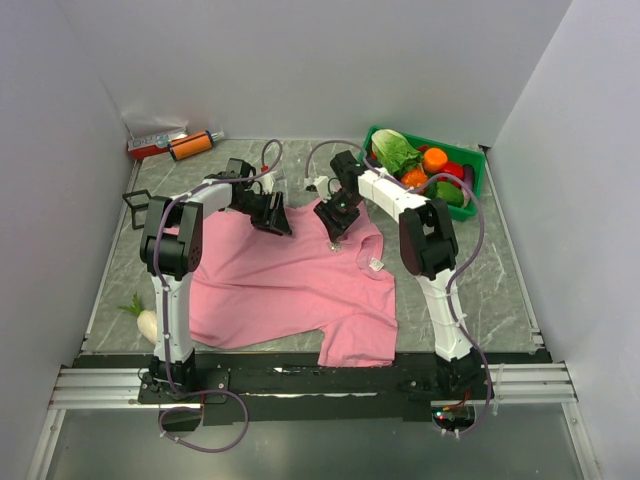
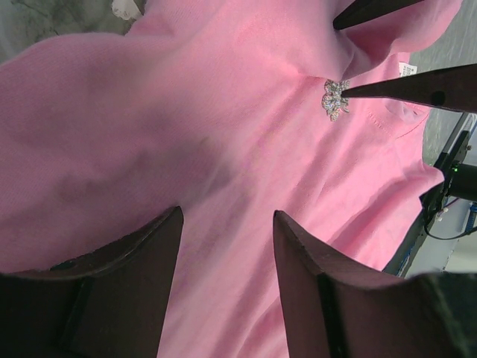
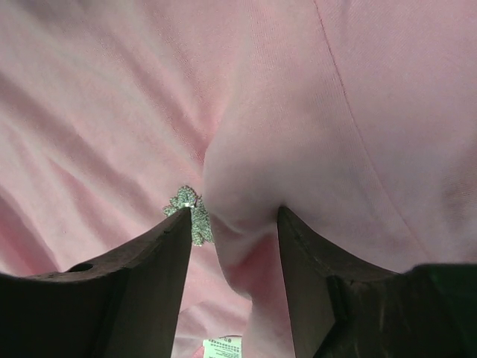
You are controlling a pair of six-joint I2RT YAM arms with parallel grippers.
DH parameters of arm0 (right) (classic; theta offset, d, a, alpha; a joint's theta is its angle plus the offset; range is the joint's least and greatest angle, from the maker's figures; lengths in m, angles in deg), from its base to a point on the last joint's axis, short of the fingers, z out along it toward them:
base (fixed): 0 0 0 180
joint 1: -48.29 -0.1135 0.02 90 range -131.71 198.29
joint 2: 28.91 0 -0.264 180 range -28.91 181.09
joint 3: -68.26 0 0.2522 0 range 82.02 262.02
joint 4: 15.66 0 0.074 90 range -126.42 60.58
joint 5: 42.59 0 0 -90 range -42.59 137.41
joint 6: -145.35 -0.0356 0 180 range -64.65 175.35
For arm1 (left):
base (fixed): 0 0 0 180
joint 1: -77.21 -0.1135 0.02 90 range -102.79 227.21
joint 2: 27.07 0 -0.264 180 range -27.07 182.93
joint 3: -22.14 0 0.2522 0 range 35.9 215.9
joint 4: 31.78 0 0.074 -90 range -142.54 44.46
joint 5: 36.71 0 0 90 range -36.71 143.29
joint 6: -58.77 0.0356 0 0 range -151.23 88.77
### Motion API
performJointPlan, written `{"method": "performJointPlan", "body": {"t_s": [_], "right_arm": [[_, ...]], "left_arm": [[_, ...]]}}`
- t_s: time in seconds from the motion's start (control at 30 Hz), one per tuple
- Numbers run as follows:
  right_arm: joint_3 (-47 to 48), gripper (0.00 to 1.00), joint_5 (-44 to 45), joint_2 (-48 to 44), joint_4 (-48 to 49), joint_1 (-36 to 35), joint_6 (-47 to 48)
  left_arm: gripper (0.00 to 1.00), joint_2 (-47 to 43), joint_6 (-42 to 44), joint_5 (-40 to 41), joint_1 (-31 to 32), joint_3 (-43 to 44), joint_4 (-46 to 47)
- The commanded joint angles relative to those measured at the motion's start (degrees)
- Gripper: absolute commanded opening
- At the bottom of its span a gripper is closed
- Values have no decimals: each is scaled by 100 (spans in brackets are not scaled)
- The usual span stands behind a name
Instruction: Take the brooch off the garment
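The pink T-shirt (image 1: 290, 285) lies spread on the table. The brooch (image 2: 335, 99), a small silvery beaded trinket, is pinned near the neck. In the right wrist view the brooch (image 3: 191, 215) touches the tip of the left finger (image 3: 153, 261). My right gripper (image 3: 234, 212) is open, and a raised fold of the shirt (image 3: 253, 171) stands between its jaws. The white neck label (image 3: 223, 347) shows below it. My left gripper (image 2: 227, 216) is open over flat cloth, well short of the brooch. From above, the left gripper (image 1: 278, 222) and right gripper (image 1: 332, 228) face each other at the shirt's far edge.
A green basket (image 1: 478, 185) of vegetables stands at the back right, close to the right arm. An orange and red tool (image 1: 170, 146) lies at the back left. A white radish (image 1: 147, 322) rests beside the left arm's base. Walls close in on three sides.
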Motion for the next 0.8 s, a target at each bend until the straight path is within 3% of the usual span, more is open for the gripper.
{"method": "performJointPlan", "body": {"t_s": [0.0,0.27,0.77], "right_arm": [[-179,56,165,-66,-13,-166,85],[-408,50,260,-198,154,-175,226],[-980,50,806,-409,541,-377,385]], "left_arm": [[58,35,109,20,-6,118,2],[58,44,117,29,-6,135,-7],[58,-9,91,11,-6,12,46]]}}
